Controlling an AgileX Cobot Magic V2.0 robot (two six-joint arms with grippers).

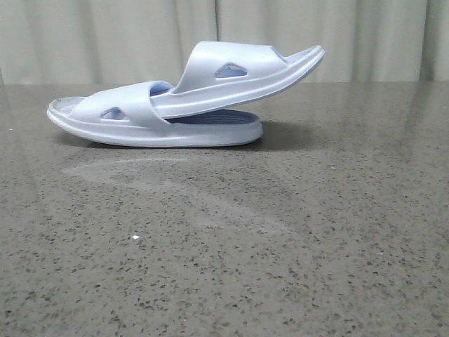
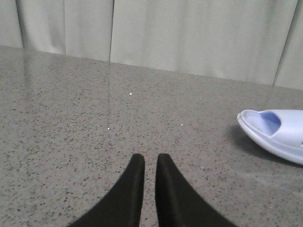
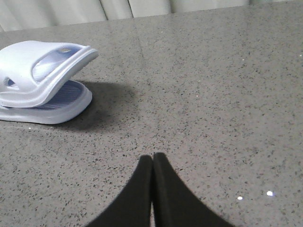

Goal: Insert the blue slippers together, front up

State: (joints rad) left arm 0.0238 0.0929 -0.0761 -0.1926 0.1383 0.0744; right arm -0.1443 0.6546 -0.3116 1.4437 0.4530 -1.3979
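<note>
The two blue slippers are nested at the back middle of the table. The lower slipper (image 1: 140,123) lies flat with its sole down. The upper slipper (image 1: 238,74) is pushed under the lower one's strap and tilts up to the right. The pair also shows in the right wrist view (image 3: 42,71), and one end of the lower slipper shows in the left wrist view (image 2: 277,132). No gripper shows in the front view. My left gripper (image 2: 150,161) is empty with a narrow gap between its jaws, well off to the side of the slippers. My right gripper (image 3: 152,158) is shut and empty, apart from the slippers.
The grey speckled stone tabletop (image 1: 224,253) runs back to pale curtains (image 1: 105,35). A faint smear (image 1: 140,168) marks the table in front of the slippers.
</note>
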